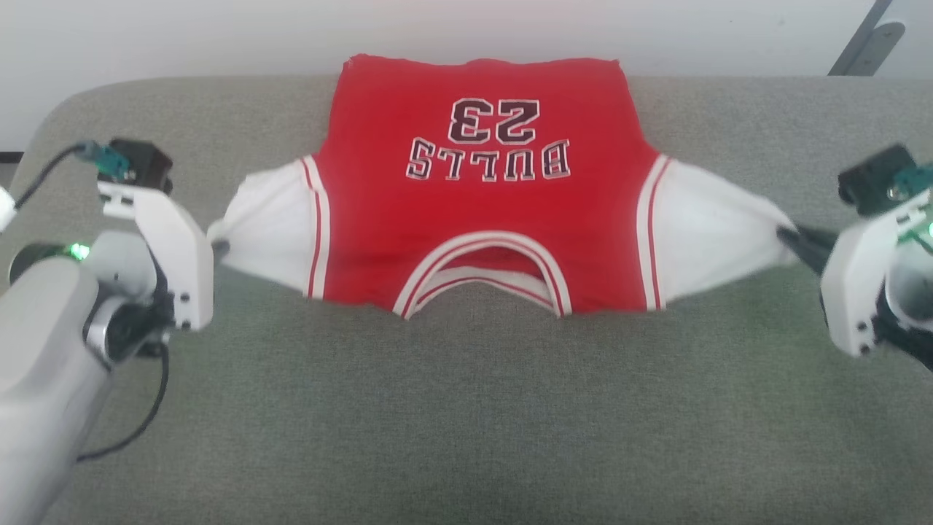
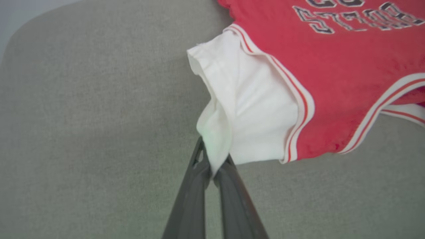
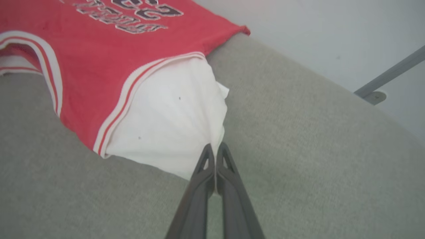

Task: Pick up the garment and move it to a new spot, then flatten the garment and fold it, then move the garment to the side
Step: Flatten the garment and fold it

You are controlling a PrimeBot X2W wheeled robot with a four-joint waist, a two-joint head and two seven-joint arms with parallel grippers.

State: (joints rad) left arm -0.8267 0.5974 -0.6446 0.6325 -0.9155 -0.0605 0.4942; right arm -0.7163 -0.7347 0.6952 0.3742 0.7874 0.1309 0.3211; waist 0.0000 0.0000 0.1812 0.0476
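- While the left end effector [image 2: 212, 170] is clamped shut on the outer edge of one white sleeve [image 2: 255, 109], the right end effector [image 3: 215, 156] is pinched closed on the other sleeve [image 3: 172, 122].
- Between them the shirt [image 1: 481, 219] is stretched sideways on the grey surface [image 1: 466, 408], lettering up, collar toward the robot, hem at the far edge.
- Its near edge seems raised slightly off the padding.
- Judging by this, pick-up and relocation look done and flattening is under way: the red body lies mostly smooth, but both sleeves bunch into creases at the grips.
- Folding and moving the shirt aside are not yet done.
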